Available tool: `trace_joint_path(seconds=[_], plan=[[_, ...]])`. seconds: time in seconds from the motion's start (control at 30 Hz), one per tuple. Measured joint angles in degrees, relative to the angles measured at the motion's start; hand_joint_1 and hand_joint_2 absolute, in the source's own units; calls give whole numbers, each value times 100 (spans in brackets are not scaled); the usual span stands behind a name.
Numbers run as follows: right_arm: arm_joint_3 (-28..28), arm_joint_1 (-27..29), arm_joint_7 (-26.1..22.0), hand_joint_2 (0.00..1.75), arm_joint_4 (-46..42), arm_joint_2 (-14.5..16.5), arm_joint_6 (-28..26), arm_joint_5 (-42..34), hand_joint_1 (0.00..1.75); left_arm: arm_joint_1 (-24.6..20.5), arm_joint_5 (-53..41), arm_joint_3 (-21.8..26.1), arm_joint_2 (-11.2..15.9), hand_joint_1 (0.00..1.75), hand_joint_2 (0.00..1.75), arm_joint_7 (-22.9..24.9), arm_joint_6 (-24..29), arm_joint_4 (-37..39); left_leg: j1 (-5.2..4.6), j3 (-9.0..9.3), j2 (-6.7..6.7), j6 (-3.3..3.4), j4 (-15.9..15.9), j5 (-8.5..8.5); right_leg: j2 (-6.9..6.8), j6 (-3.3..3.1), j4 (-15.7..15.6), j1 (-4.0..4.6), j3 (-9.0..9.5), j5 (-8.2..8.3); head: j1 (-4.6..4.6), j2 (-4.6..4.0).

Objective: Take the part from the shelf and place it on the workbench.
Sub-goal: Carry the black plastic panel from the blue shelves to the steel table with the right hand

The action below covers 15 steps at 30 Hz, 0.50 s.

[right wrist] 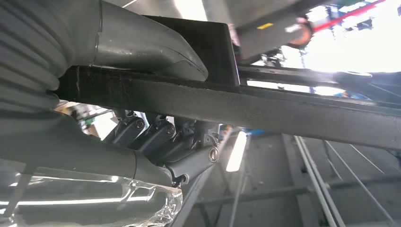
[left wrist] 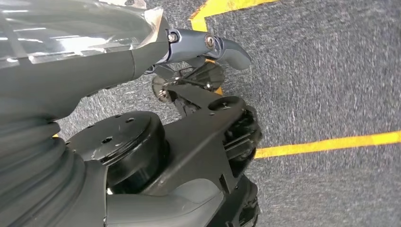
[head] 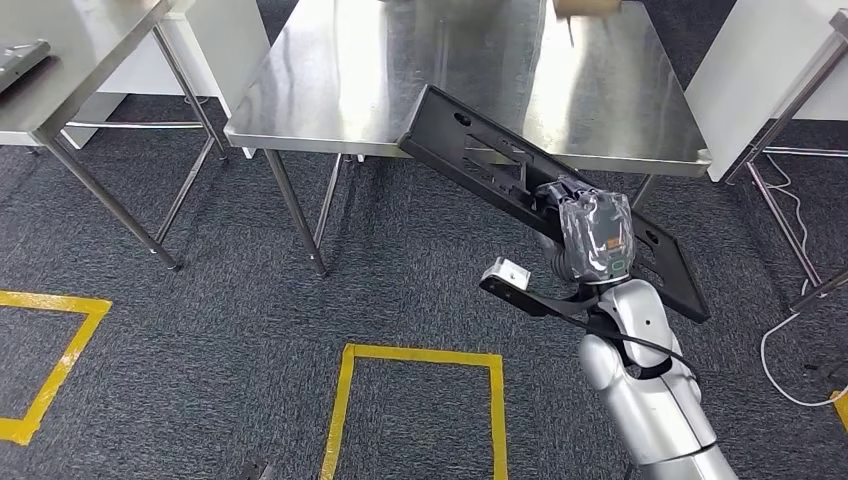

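The part [head: 470,150] is a long flat black panel with holes. My right hand [head: 590,232] grips it near its middle and holds it tilted, its far end over the front edge of the steel workbench [head: 330,90]. Up close, the right hand's thumb [right wrist: 151,47] presses on one face of the part's edge [right wrist: 283,111] while the darker fingers [right wrist: 156,137] curl under the other face. In the left wrist view my left hand [left wrist: 208,47] hangs low over grey carpet with nothing in its partly curled fingers.
A second steel table [head: 70,60] stands at the far left and white furniture [head: 760,70] at the right. Yellow tape squares [head: 415,400] mark the carpet. A white cable [head: 790,360] lies on the floor at the right.
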Motion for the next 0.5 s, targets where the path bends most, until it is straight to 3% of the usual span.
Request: trace_joint_path(seconds=[0.07,0.13,0.27,0.3,0.4,0.43,0.47,0.5], plan=[[-77,-248,85,175,285,10,58,100,175,-12,-57,-2,5,0,175,5,-25,0,-6,369,-20,49,-812,383,43,10,9,22,4,-4,1,0],[-162,-492,165,175,561,25,98,217,175,-32,-109,-7,7,0,175,23,-37,0,-29,546,-35,91,-1220,496,64,39,10,51,-18,-4,5,0],[-312,-751,244,175,907,48,131,402,175,-74,-191,-16,3,0,175,73,-79,-7,-37,597,-15,216,-1324,529,22,145,151,71,-118,-62,9,0],[-347,-795,266,175,970,56,150,448,175,-87,-205,-17,2,0,175,92,-87,-10,-24,620,-8,251,-1350,540,-1,149,395,69,-246,-162,14,0],[-435,-878,332,175,1179,70,211,574,175,-114,-240,-19,2,0,175,140,-102,-11,-19,643,0,295,-1356,522,-25,157,1502,36,-866,-533,29,0],[-459,-882,349,175,1245,71,217,608,175,-117,-255,-19,1,0,175,154,-108,-11,-15,649,-1,291,-1353,509,-26,190,1689,21,-999,-552,31,0],[-485,-883,363,175,1304,72,221,642,175,-117,-269,-20,-2,0,175,168,-113,-11,-7,662,-3,279,-1350,490,-31,241,1654,-2,-1023,-478,33,0],[-508,-887,374,175,1347,75,221,664,175,-118,-280,-20,-4,0,175,178,-117,-11,5,684,-4,258,-1345,468,-42,303,1391,-30,-931,-325,34,0]])
